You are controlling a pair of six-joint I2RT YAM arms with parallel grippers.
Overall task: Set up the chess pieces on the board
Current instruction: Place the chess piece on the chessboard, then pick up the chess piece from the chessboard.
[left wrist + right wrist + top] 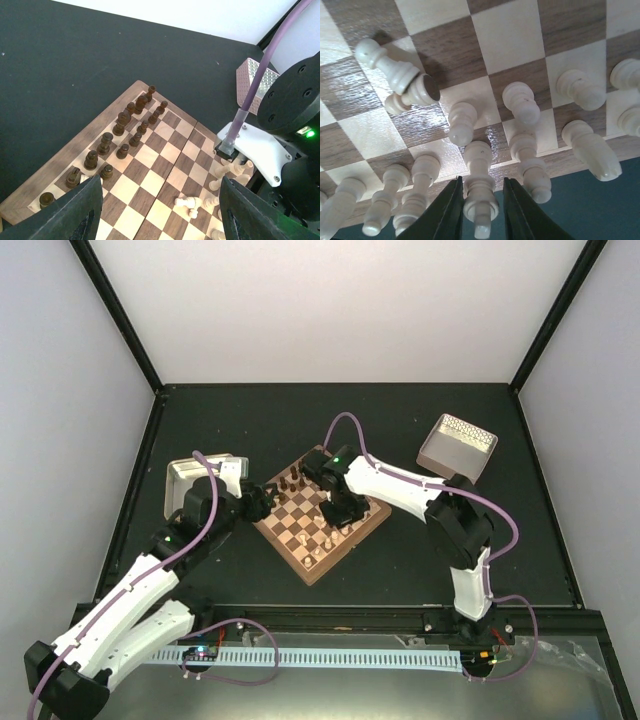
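As right pincer (481,185) flanks it, pale piece (479,162) centred

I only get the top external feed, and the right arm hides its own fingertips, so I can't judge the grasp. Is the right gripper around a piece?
Observer: Yes. The right gripper has its fingers either side of a standing pale piece in the edge row of the board. Whether they touch it is unclear.
Operator: Any pale ones fallen?
Observer: Two toppled pale pieces lie touching each other, farther in.
Operator: And the left gripper?
Observer: Open, holding nothing, facing the board.
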